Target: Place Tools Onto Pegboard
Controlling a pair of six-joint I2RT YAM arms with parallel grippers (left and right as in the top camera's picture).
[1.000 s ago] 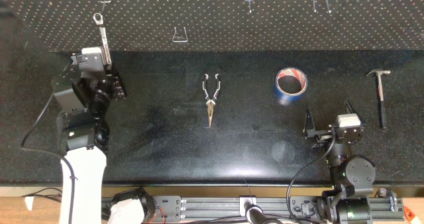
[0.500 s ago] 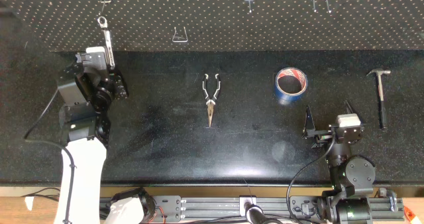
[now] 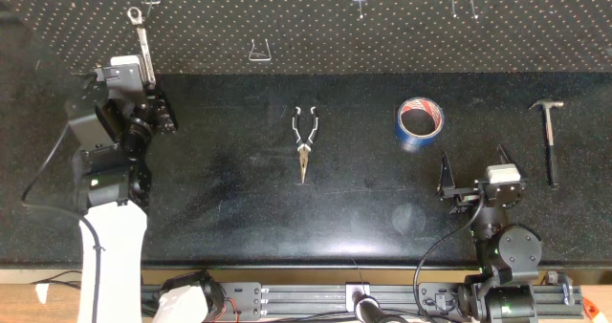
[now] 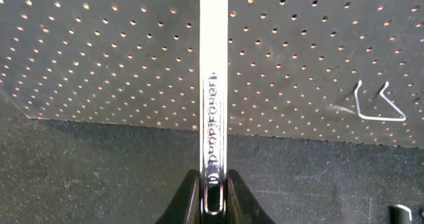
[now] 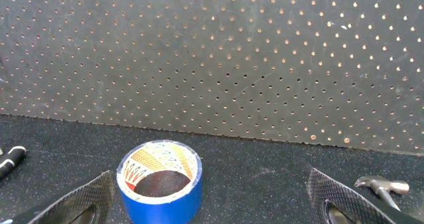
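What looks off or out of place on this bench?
Nothing stands out. The wrench slants over the pegboard, clamped in the left jaws, not yet on a hook. Pliers, tape and hammer lie apart on the mat, with no visible damage or spill.

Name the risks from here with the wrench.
1. The left claw holds the wrench only at its tail end, so a bump against the pegboard might twist it or make it slip.
2. In the top view the wrench's ring end appears left of the hook; it may miss the hook and scrape the board.
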